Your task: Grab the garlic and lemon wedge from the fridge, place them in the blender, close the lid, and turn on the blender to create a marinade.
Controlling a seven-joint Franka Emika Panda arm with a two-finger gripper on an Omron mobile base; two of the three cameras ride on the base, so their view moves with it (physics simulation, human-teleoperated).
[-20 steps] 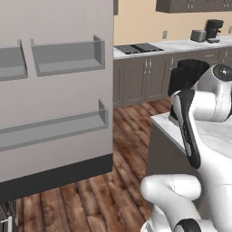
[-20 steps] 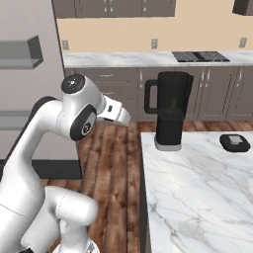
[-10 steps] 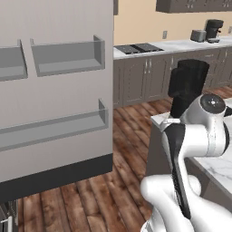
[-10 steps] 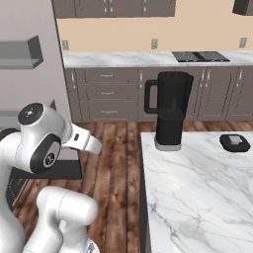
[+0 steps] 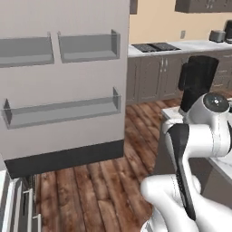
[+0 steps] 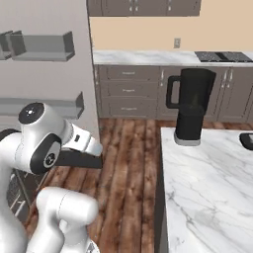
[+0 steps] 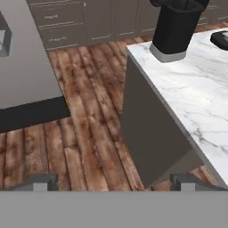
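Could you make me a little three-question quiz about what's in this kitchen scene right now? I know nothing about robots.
1. True or false: the lid sits on top of the blender.
2. The blender stands on: A) the wooden floor; B) the marble counter; C) a shelf of the fridge door.
3. Fill the gap: the gripper's two fingertips stand ____ with nothing between them.

Key:
1. False; the lid lies on the counter, apart from the blender.
2. B.
3. Open.
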